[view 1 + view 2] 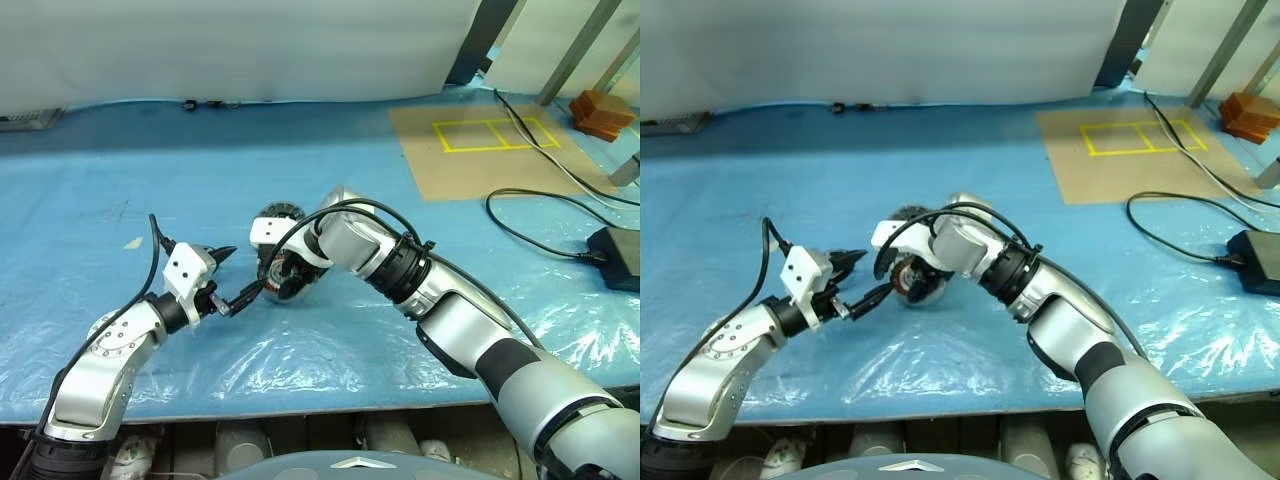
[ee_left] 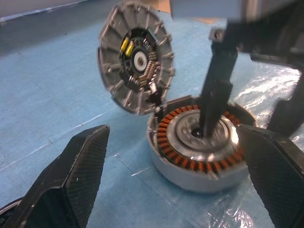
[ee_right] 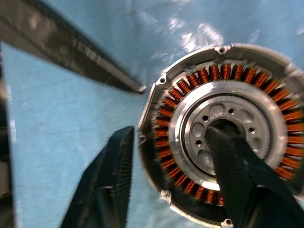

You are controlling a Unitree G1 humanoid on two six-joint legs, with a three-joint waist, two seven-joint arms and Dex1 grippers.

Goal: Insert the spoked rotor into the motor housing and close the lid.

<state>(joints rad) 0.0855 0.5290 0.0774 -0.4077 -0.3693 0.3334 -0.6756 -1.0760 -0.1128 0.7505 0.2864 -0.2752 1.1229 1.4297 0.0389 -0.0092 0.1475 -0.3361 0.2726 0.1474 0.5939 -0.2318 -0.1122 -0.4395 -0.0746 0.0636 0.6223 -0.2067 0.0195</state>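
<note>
- As the head views show it, the motor housing sits on the blue sheet directly between the two grippers; the right gripper reaches steeply down onto it from above, while the left gripper waits just beside it above the table, pointing across at its wall.
- Left wrist view: the housing's copper windings face up, and the lid stands tilted open at the housing's far rim, apparently joined there. The left gripper's fingers are spread wide, empty, framing the housing.
- Right wrist view: one right finger dips into the housing's central bore and the other hangs outside the rim, so the jaws stand apart, straddling the wall without clamping it.
- Judgement: the rotor appears not yet seated; the lid's swing down over the housing needs the right finger cleared first.
</note>
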